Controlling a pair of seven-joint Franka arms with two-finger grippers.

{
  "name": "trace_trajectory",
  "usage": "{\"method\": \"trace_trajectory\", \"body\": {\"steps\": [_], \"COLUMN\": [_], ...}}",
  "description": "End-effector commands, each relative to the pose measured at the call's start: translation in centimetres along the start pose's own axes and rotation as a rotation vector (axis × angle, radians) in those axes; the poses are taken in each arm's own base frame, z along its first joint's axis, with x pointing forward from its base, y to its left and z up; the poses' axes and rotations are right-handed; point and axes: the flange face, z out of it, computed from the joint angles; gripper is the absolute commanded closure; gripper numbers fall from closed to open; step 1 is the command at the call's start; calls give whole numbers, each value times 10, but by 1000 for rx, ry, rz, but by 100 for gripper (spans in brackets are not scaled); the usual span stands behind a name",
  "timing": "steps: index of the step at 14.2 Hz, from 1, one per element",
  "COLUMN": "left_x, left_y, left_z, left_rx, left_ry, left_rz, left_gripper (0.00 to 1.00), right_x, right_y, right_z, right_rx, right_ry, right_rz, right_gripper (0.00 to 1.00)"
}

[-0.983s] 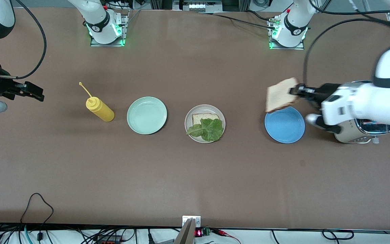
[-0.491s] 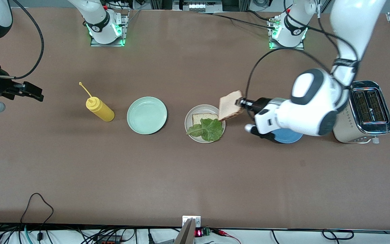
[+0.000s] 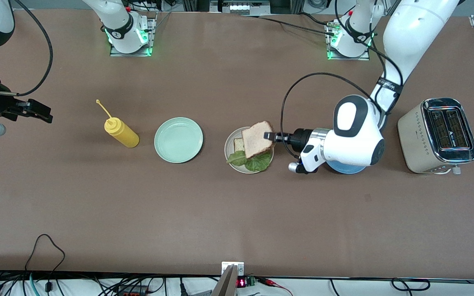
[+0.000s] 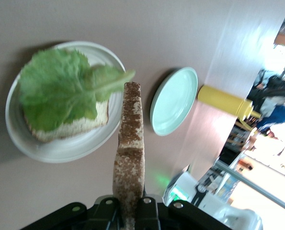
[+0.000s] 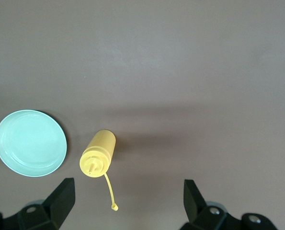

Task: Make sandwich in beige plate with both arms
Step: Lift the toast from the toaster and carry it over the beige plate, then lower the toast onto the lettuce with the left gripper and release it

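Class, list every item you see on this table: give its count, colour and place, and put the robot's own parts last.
Beige plate: one, mid-table, holding bread and lettuce.
Bread slice on plate: one, light brown, under the lettuce.
Lettuce leaf: one, green, on that slice.
Held bread slice: one, light brown, over the beige plate.
Green plate: one, mint, beside the beige plate.
Mustard bottle: one, yellow, beside the green plate.
Blue plate: one, mostly hidden under the left arm.
Toaster: one, cream and chrome, left arm's end.
Left gripper: jaws shut on held bread slice.
Right gripper: jaws open, waiting off to one side of the mustard bottle.
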Motion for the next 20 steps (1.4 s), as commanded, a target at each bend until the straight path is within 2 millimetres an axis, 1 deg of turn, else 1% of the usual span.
{"method": "trace_trajectory", "body": {"steps": [1,3,4,6,8,12,15,16,17,20], "left_x": [9,20,20,15,13,13,18,19,20,20], "left_y": [-7,-23,-22,-11,-6,-7,-14,-18,-22,-24], "left_z": [20,31,44,70,74,75,66,70,70,69], "left_rx": [-36,-36,-42,-72,-92,-84,-78,-69,-66,-66], "left_ry": [22,47,40,30,28,21,36,29,30,23], "left_rz": [1,-14,-11,-16,-26,-6,45,72,87,108], "left_gripper": [100,100,100,100,100,100,100,100,100,100], "right_x": [-1,-1,-1,-1,-1,-1,-1,-1,-1,-1], "right_y": [1,1,1,1,1,1,1,1,1,1], "right_z": [-1,-1,-1,-1,-1,-1,-1,-1,-1,-1], "right_rx": [18,18,18,18,17,17,17,17,17,17], "right_ry": [-4,-4,-4,-4,-6,-7,-7,-7,-7,-7], "right_rz": [4,4,4,4,4,4,7,7,7,7], "right_gripper": [0,0,0,0,0,0,0,0,0,0]}}
